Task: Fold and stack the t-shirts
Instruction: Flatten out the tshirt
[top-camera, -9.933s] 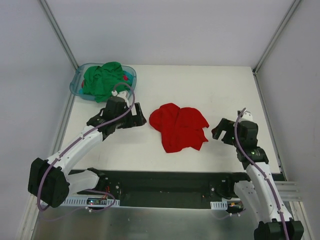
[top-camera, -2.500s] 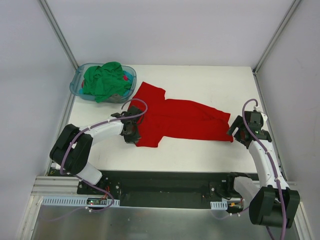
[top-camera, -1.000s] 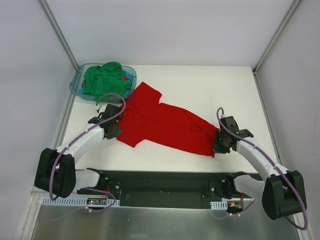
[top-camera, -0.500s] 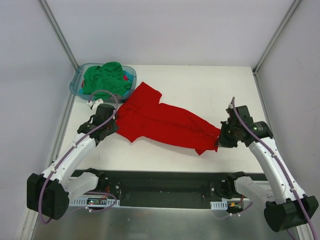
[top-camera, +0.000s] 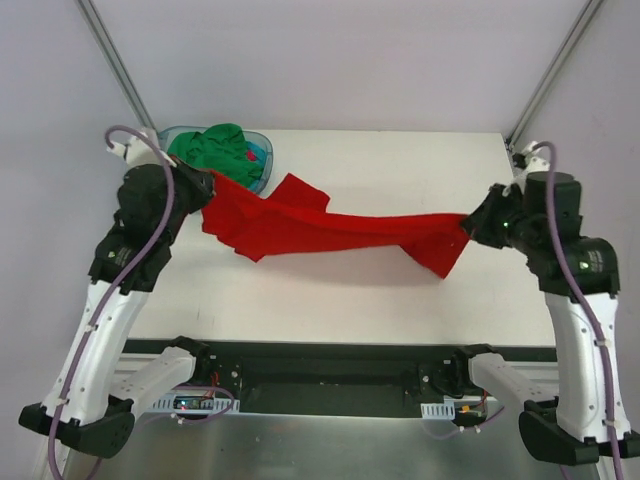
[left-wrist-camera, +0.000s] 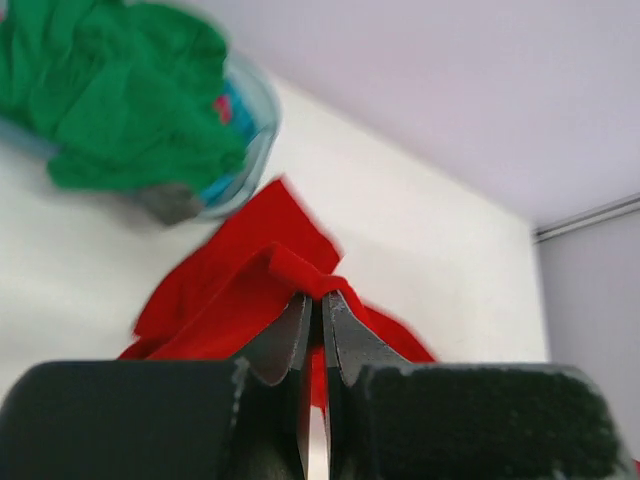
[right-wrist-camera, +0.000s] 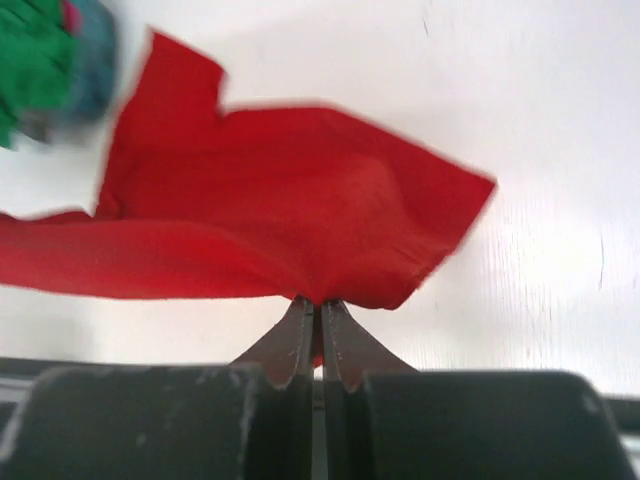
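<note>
Left hand (top-camera: 205, 187) and right hand (top-camera: 472, 225) each clamp the red t-shirt (top-camera: 330, 228), stretched between them, likely to flatten it.

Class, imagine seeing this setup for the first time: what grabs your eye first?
The red t-shirt, stretched like a banner above the middle of the white table, pinched at its ends by the left hand and the right hand. Next, the green clothing heaped in the blue basket at the far left corner.
</note>
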